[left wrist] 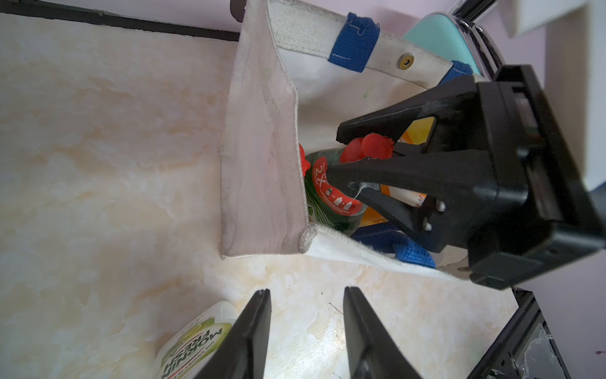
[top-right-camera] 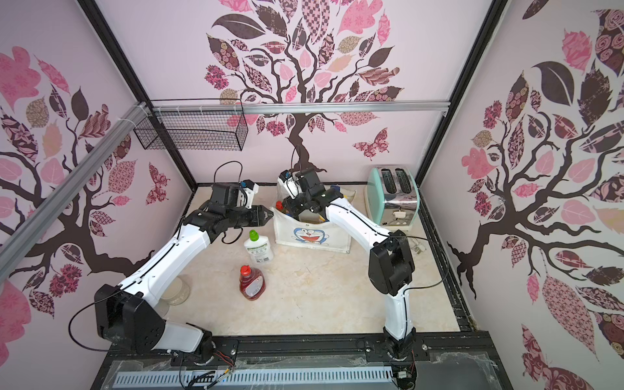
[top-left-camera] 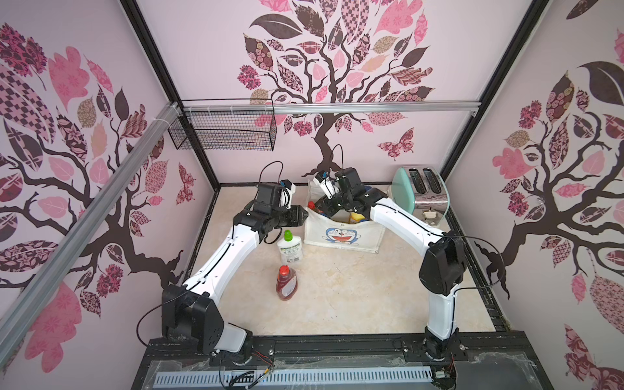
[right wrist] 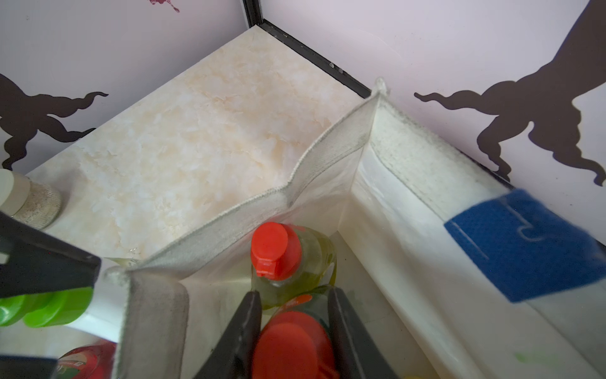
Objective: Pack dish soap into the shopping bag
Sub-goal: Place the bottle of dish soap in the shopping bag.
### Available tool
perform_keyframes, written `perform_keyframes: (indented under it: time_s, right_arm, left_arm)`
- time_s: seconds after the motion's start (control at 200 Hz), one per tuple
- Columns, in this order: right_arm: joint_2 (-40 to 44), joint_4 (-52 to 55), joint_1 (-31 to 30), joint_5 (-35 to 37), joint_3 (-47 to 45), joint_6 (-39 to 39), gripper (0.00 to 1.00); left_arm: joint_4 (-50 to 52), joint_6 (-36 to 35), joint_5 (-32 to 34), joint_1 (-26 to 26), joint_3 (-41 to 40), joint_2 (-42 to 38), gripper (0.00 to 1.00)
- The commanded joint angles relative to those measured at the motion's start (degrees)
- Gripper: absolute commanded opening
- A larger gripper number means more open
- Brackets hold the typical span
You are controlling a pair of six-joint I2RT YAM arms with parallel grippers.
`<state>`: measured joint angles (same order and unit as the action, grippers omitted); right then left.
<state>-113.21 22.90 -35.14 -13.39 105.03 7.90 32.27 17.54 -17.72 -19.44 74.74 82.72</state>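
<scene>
Dark green bottle (left wrist: 331,210): upright inside the shopping bag (top-left-camera: 364,236) at its left end, touching the yellow-green bottle (right wrist: 295,262); probably being lowered into the gap there.
Right gripper (right wrist: 292,295): reaches down into the bag, jaws closed narrow on that bottle's red cap; a top hold lets it go in straight.
Bag: stands open on the surface (top-left-camera: 354,287), near the back wall beside the toaster (top-left-camera: 420,196).
Left gripper (left wrist: 306,292): just outside the bag's left wall, jaws narrowly apart and empty, likely waiting clear.
Not yet packed: white bottle (top-left-camera: 289,251) and red bottle (top-left-camera: 286,287), standing in front of the bag within the left arm's reach.
</scene>
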Motion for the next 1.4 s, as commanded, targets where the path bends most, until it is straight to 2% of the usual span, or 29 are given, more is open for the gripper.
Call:
perform_keyframes:
  time_s: [0.0,0.215,0.405,0.53,1.06,1.175,1.225,1.27,1.396]
  right_arm:
    - [-0.4,-5.5,-0.9,-6.7,4.4,-2.0,0.00]
    - [-4.3,-3.9,-0.8,-5.5,9.6,-1.0,0.00]
    - [-6.5,-3.4,-0.8,-7.9,14.0,-1.1,0.00]
    - [-7.7,-2.5,-0.8,-7.4,14.1,-0.2,0.00]
    - [-8.3,-4.6,0.0,-5.4,9.9,-0.2,0.00]
    - [-7.7,-4.8,0.1,-4.9,9.3,-0.3,0.13]
    - [-7.2,-5.2,0.1,-4.7,8.8,-0.4,0.24]
    - [-6.8,-5.5,0.2,-4.4,8.4,-0.5,0.30]
    - [-6.3,-5.3,0.2,-4.2,8.4,-0.5,0.35]
  left_arm:
    - [0.4,-1.1,-0.7,-0.2,-0.1,-1.9,0.44]
    - [1.6,-1.8,-0.3,-0.2,0.3,-2.3,0.46]
    - [2.1,-2.1,-0.2,-0.2,0.7,-2.6,0.49]
    - [2.4,-2.2,0.4,-0.2,0.9,-2.8,0.56]
    - [3.5,-2.7,0.2,-0.1,1.8,-3.9,0.61]
    - [4.0,-3.3,0.6,-0.2,1.8,-4.4,0.64]
    - [3.9,-3.7,0.7,-0.2,1.8,-4.7,0.65]
    - [4.1,-3.8,0.9,-0.1,1.7,-4.8,0.66]
    - [4.3,-4.1,0.9,-0.1,1.7,-5.3,0.66]
